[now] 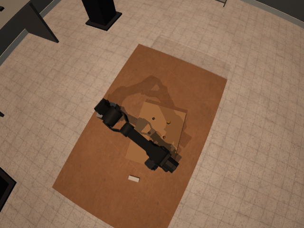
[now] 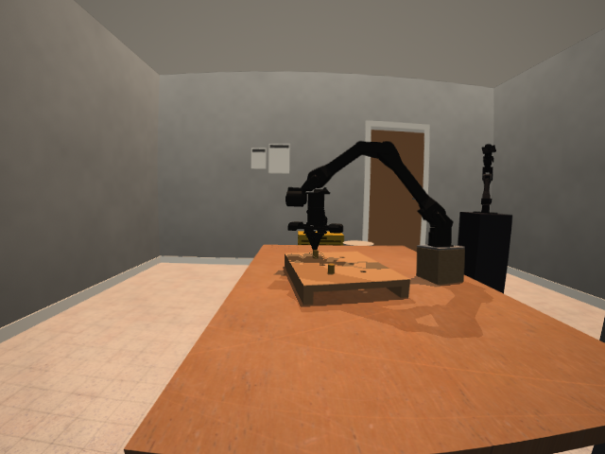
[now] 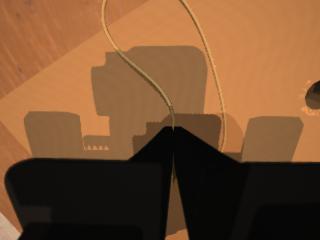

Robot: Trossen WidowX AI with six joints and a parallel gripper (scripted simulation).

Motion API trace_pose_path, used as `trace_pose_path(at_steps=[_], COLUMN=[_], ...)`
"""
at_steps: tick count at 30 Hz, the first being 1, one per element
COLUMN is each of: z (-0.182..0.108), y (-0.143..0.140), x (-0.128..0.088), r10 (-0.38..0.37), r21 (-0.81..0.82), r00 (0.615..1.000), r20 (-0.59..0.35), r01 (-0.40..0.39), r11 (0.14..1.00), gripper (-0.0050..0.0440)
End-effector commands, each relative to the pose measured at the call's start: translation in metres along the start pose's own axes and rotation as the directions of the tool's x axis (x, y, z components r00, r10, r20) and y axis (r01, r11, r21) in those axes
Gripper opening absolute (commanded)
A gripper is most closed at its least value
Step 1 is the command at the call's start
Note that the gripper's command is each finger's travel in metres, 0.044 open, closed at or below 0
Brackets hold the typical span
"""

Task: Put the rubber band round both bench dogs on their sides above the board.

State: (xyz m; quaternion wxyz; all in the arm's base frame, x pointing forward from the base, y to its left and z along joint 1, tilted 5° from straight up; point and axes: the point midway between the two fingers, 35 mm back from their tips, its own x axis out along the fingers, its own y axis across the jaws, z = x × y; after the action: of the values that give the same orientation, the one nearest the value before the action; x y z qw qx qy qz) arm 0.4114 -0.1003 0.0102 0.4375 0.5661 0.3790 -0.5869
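Note:
The light wooden board (image 1: 159, 127) lies flat on the brown table and also shows in the exterior view (image 2: 347, 275). One yellow bench dog (image 1: 168, 121) stands in it (image 2: 330, 269). A second dog (image 2: 315, 253) stands right under my fingertips; the arm hides it from above. My gripper (image 3: 172, 134) (image 2: 313, 244) is just above the board near its far corner, shut on the thin yellow rubber band (image 3: 145, 75). One strand runs from the fingertips up out of view. A second strand (image 3: 215, 80) passes behind the right finger.
Empty dog holes (image 1: 154, 118) dot the board; one shows at the wrist view's right edge (image 3: 314, 95). A small white block (image 1: 133, 178) lies on the table. The arm's base (image 2: 440, 264) and a black pedestal (image 2: 483, 249) stand at the right.

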Motion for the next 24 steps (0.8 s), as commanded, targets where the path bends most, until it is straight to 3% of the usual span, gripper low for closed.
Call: trace_pose_path(at_steps=[1, 12, 24], z=[0.0017, 0.0022, 0.0028], y=[0.0028, 0.0009, -0.0015], x=[-0.0143, -0.014, -0.0142], r10=[0.039, 0.038, 0.039], r21=[-0.155, -0.452, -0.775], r00=[0.999, 0.999, 0.999], r20=[-0.005, -0.005, -0.005], r01=[-0.039, -0.036, -0.029], r11=[0.987, 0.891, 0.631], gripper=[-0.005, -0.005, -0.005])
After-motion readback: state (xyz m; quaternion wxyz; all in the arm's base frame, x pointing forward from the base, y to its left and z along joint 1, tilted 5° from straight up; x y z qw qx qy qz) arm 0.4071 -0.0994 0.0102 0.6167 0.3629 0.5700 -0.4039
